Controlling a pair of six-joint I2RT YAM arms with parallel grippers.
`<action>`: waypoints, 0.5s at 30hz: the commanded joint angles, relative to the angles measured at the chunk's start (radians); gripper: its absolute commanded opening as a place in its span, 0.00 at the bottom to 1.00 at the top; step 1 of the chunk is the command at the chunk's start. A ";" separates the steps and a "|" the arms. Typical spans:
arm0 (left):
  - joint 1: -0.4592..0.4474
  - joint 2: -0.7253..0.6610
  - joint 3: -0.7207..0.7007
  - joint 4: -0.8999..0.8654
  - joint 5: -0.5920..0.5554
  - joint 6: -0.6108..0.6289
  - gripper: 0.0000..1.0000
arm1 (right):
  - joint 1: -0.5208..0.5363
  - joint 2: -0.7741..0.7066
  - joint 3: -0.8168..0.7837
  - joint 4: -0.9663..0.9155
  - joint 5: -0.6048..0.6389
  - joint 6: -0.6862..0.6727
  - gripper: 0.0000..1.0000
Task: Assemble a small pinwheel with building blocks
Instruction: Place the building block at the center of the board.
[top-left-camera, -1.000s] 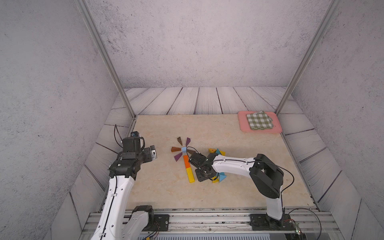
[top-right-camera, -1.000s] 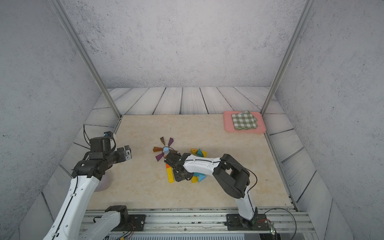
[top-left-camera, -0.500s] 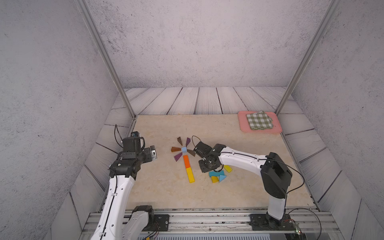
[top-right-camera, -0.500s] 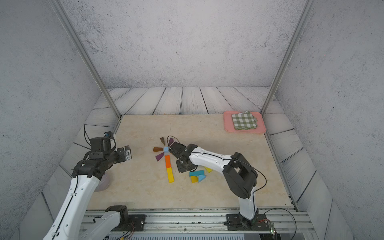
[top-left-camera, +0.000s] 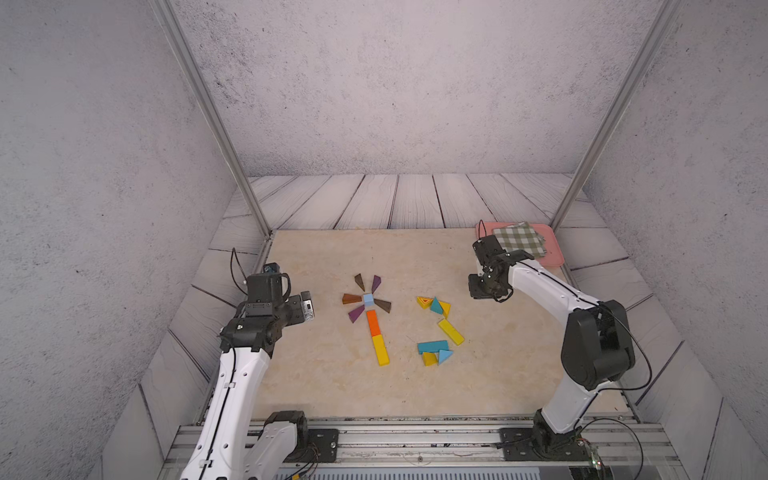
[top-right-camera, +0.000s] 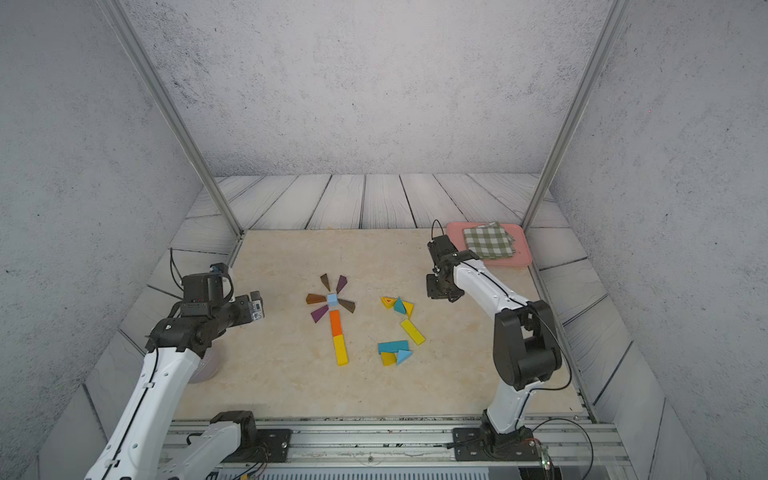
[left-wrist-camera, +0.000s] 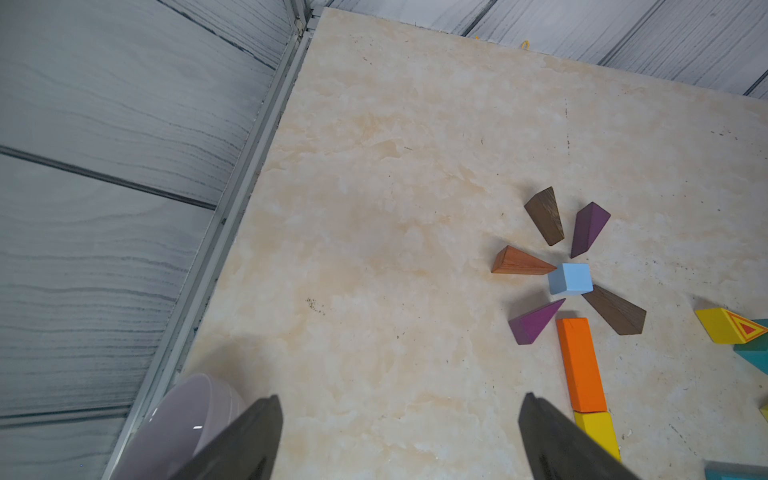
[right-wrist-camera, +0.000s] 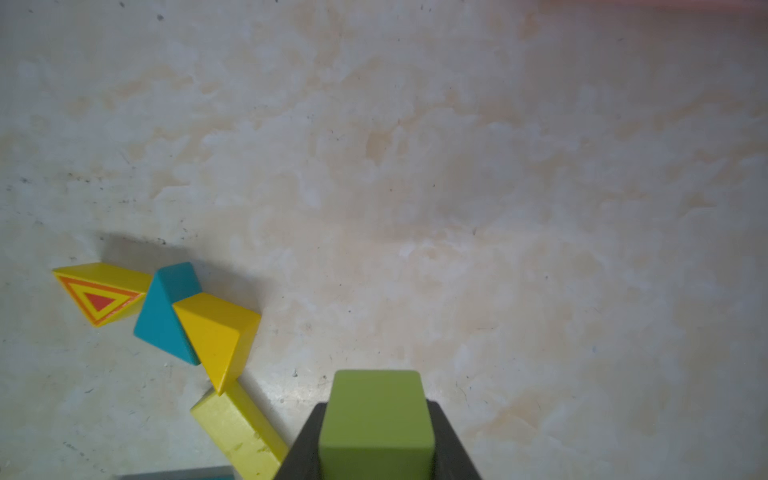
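1. the right tool (top-left-camera: 482, 291) hangs above the beige marbled tabletop (top-left-camera: 332, 386) toward its far right corner, clenched on a green wooden cube (right-wrist-camera: 376, 411). in the right wrist view the cube sits between the dark fingers (right-wrist-camera: 305, 444), clear of the surface.
2. the left tool (left-wrist-camera: 399, 436) is released, its jaws spread wide with nothing between them. it hovers by the left edge of the tabletop, near a pale lilac bowl (left-wrist-camera: 187, 419).
3. near the middle of the tabletop a light-blue wooden cube (top-left-camera: 367, 299) forms a hub. three brown wooden wedges (top-left-camera: 351, 298) and two purple wooden wedges (top-left-camera: 356, 313) fan around it, thin ends inward.
4. an orange wooden bar (top-left-camera: 373, 323) lies just beside the hub on its near side. a yellow wooden bar (top-left-camera: 380, 350) touches it end to end, running toward the near edge.
5. loose pieces lie toward the right edge from the pinwheel:
   - a yellow triangle with a red pattern (top-left-camera: 424, 301), a teal triangle (top-left-camera: 435, 306) and a plain yellow triangle (top-left-camera: 445, 308) touch one another.
   - a second yellow bar (top-left-camera: 451, 331) lies just beside them.
   - nearer the front lie a teal wooden bar (top-left-camera: 433, 346), a small yellow piece (top-left-camera: 429, 358) and a blue triangle (top-left-camera: 444, 355).
6. a pink tray (top-left-camera: 555, 249) in the far right corner carries a folded green-checked cloth (top-left-camera: 519, 241).
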 joint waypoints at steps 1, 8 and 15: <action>0.009 0.005 -0.010 -0.007 -0.013 0.009 0.96 | -0.025 0.093 0.033 0.027 -0.075 -0.088 0.32; 0.010 0.006 -0.009 -0.009 -0.019 0.011 0.96 | -0.066 0.225 0.081 0.035 -0.085 -0.110 0.33; 0.010 0.012 -0.007 -0.008 -0.019 0.011 0.96 | -0.070 0.267 0.109 0.071 -0.051 -0.124 0.35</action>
